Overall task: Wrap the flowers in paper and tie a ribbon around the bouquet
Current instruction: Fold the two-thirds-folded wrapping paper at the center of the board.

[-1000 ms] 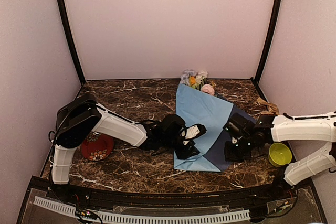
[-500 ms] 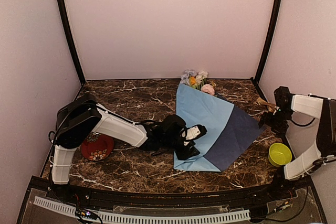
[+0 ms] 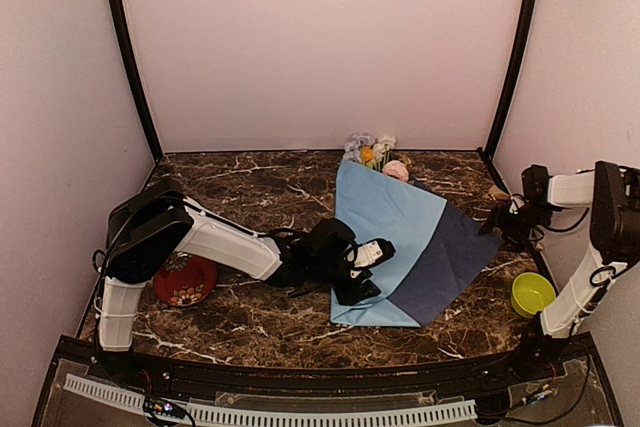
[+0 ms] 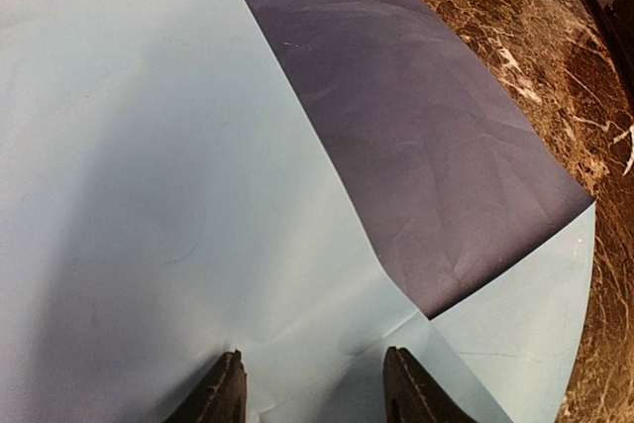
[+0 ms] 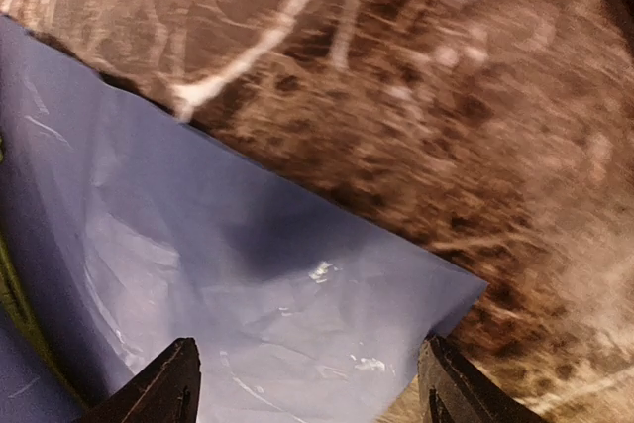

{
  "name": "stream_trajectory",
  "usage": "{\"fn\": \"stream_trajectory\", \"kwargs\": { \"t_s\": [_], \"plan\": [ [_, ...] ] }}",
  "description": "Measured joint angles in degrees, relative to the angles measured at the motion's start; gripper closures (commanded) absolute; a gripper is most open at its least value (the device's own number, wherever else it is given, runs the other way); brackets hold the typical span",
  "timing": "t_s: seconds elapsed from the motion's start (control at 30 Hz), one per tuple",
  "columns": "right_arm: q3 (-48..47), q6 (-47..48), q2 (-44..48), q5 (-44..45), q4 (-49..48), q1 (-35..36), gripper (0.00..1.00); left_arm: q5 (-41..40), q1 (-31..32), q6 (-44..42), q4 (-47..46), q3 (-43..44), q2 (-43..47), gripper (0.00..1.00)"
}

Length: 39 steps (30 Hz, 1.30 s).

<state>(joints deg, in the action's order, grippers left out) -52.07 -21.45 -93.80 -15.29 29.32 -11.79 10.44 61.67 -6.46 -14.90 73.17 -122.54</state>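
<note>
- The wrapping looks half done. The paper [image 3: 385,217] lies mid-surface [image 3: 250,197], its light-blue flap folded over the stems, and the flowers [image 3: 370,150] poke out at the far end.
- The left hand [image 4: 315,388], fingers partly apart and gripping nothing, rests on that flap.
- The right hand [image 5: 312,383] hovers wide over the navy corner at right. Next it likely must pinch this corner and fold it leftward.
- The red patterned dish [image 3: 163,289], near left, and the lime bowl [image 3: 530,307], near right, show nothing inside.

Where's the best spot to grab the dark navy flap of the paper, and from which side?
Take the navy flap at its pointed right corner, coming in low from the right. It lies flat, so only that free corner offers an edge, and it points toward the open right hand.
</note>
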Motion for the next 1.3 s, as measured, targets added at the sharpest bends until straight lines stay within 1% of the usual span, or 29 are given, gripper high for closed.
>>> {"fn": "stream_trajectory", "kwargs": {
  "t_s": [0.1,0.23,0.3,0.4,0.53,0.63,0.7,0.87,1.1,1.3],
  "plan": [
    [-0.1,-0.2,-1.1,-4.3,-3.0,0.0,0.27,0.0,0.0,-0.3,0.5,0.3,0.0,0.52],
    [-0.9,-0.6,-3.7,-10.5,-7.5,0.1,0.27,0.0,0.0,-0.4,1.6,0.9,0.0,0.52],
    [-1.2,-0.8,-4.6,-12.4,-9.4,1.3,0.31,0.0,0.1,-0.4,1.8,1.0,0.0,0.52],
    [-1.2,-1.8,-5.4,-15.2,-10.8,4.2,0.45,0.0,0.1,-0.5,1.8,1.0,0.0,0.52],
    [-0.5,-3.3,-5.3,-18.1,-11.0,6.9,0.74,0.0,0.1,-0.7,2.5,1.5,-0.1,0.52],
    [0.6,-4.3,-3.2,-19.0,-10.9,7.1,0.93,-0.1,0.1,-1.0,3.1,2.1,-0.2,0.52],
    [0.9,-4.1,-1.0,-19.1,-10.3,7.1,1.0,-0.3,0.2,-1.3,3.5,2.5,-0.3,0.5],
    [0.6,-4.2,5.7,-17.9,-7.7,8.5,1.0,-1.6,0.4,-2.3,3.5,2.9,-0.4,0.44],
    [-3.1,-4.2,10.2,-14.5,-3.2,14.8,1.0,-2.6,0.3,-2.9,3.5,5.0,-1.9,0.45],
    [-6.5,-5.9,14.8,-13.0,-1.0,21.3,1.0,-1.0,-0.7,-1.1,3.2,5.2,-2.7,0.46]
  ]
}}
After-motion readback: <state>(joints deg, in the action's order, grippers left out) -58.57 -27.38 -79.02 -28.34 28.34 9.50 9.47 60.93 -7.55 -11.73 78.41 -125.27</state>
